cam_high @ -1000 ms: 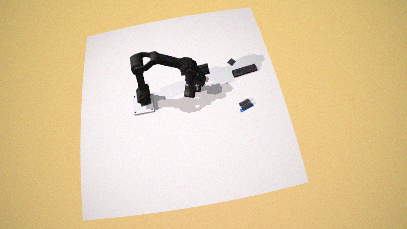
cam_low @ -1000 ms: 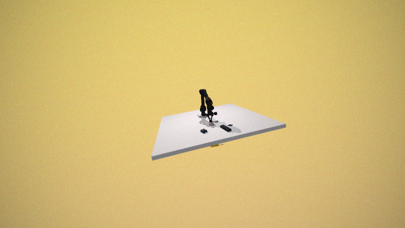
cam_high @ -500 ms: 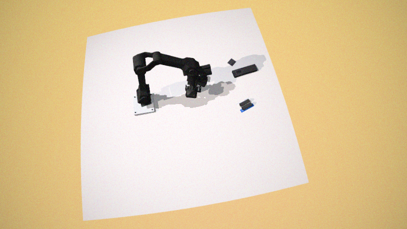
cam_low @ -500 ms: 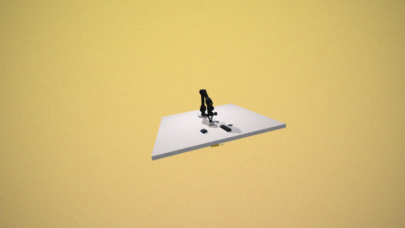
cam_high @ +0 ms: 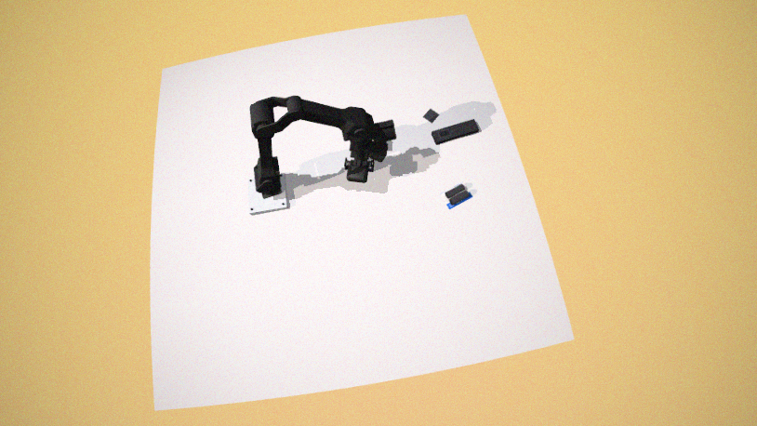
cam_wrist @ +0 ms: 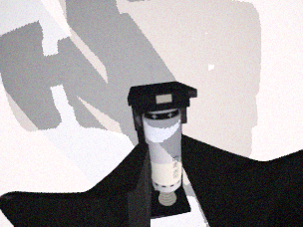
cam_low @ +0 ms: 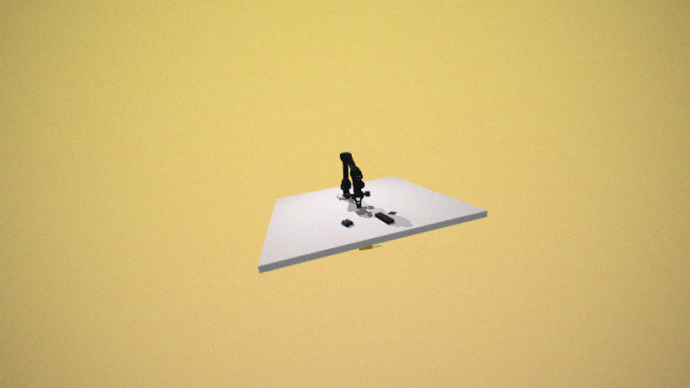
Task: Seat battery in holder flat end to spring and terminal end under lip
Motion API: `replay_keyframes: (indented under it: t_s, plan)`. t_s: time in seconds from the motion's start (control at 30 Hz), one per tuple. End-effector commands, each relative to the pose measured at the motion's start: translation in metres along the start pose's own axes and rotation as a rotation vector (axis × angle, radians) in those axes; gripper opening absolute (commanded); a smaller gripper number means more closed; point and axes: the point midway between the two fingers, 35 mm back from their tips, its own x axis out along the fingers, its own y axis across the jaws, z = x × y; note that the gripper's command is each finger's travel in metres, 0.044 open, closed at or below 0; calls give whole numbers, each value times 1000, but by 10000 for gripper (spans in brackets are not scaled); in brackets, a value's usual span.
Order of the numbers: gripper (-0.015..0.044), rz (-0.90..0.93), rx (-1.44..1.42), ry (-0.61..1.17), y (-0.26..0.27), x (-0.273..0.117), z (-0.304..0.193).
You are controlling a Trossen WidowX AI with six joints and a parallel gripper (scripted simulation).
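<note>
The battery (cam_wrist: pixel 165 149), a pale cylinder with a dark band, lies lengthwise over the black holder (cam_wrist: pixel 174 207) in the wrist view. Its banded end reaches the holder's lip (cam_wrist: pixel 145 96); the terminal tip is hidden there. Its other end is beside the spring (cam_wrist: pixel 167 199), whose coils show partly past it. I cannot tell whether the battery lies fully flat or how firmly it meets the spring. My gripper (cam_wrist: pixel 162 142) (cam_low: pixel 358 206) is shut on the battery, one finger along each side. In the top and exterior views the arm and gripper hide the battery and holder.
A long black block (cam_high: pixel 455 131) (cam_low: pixel 384 218) and a small dark square (cam_high: pixel 431 115) (cam_low: pixel 392 213) lie beyond the gripper. A blue-edged piece with two dark blocks (cam_high: pixel 459 197) (cam_low: pixel 347 223) lies to the right in the top view. The arm's base plate (cam_high: pixel 268 204) is at left.
</note>
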Motion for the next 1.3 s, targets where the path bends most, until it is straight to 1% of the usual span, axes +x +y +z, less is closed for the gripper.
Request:
replay_keyframes:
  t_s: [0.0,0.57,0.7,1.1,1.17,1.27]
  plan:
    - [71,1,-5,-1,0,0,1]
    - [71,0,-5,2,0,0,1]
    - [172,0,-5,2,0,0,1]
    - [172,-1,0,3,0,-15,0]
    - [225,0,1,0,0,-19,1]
    - [304,0,1,1,0,-42,2]
